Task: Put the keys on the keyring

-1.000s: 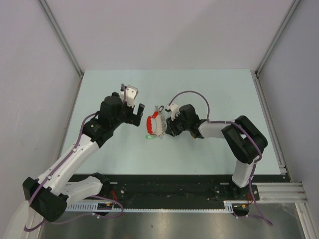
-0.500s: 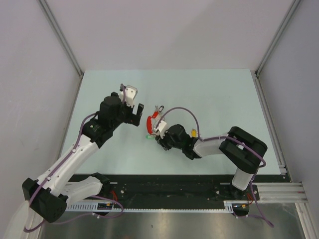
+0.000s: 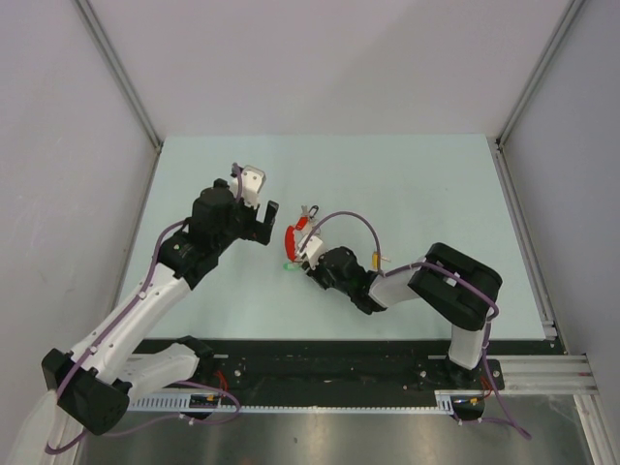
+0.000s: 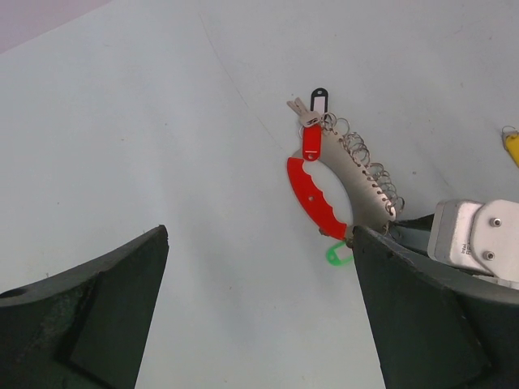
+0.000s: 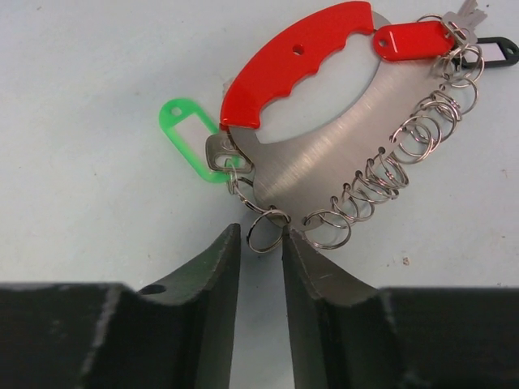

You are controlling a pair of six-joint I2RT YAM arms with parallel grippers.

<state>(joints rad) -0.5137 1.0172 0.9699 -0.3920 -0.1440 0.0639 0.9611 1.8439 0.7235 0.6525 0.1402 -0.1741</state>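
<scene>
At the middle of the surface [image 3: 417, 184] the keyring [image 5: 324, 162] lies flat, with its red band toward the left claw [image 4: 259, 235] and its ringed metal edge toward the right claw [image 5: 261, 237]. The right claw sits low at that edge, fingers narrowly apart, with one small wire ring [image 5: 265, 231] at their tips; whether they pinch it I cannot tell. A green key [image 5: 193, 136] lies at one end of the band, a red key [image 5: 409, 40] at the other. The left claw gapes wide near the keyring, not touching it.

Red-banded silver keyring [image 5: 324, 162], green key [image 5: 182, 107], red key [image 5: 409, 39], yellow key [image 4: 512, 150], pale mint table [image 3: 407, 174].
</scene>
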